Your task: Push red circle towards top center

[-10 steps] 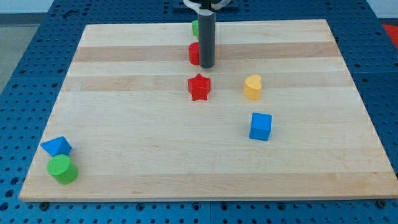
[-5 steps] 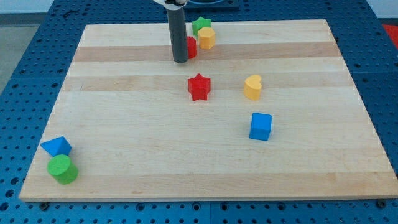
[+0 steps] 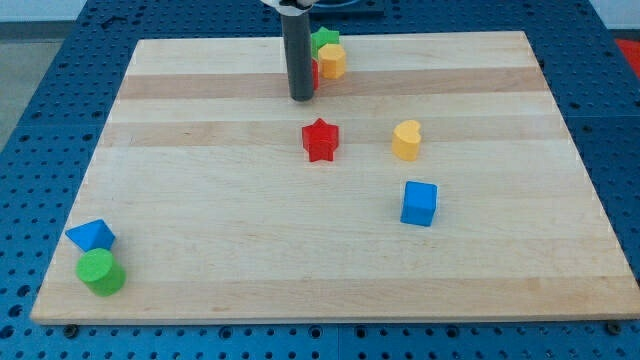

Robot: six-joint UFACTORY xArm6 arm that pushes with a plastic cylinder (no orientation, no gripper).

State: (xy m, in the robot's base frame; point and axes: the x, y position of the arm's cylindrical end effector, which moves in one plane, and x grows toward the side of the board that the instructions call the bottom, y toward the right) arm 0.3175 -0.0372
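1. Bottom left corner of the board (image 3: 200, 260): green cylinder (image 3: 101, 272), with a blue triangle (image 3: 91, 236) touching it just above.
2. Right of center there's a blue cube (image 3: 419, 203), and a yellow heart (image 3: 406, 140) a bit above it.
3. Red star (image 3: 320, 139) sits about mid-frame, left of the heart.
4. My tip (image 3: 301, 97) is down on the wood at top center, just above the star. No jaws on this rig, just the plain rod.
5. Red circle (image 3: 314, 72) is mostly hidden behind the rod; only a sliver shows on its right side, touching it.
6. Yellow block (image 3: 332, 61) sits right beside the circle; it's a hexagon. A green star (image 3: 323, 40) is behind it at the top edge.
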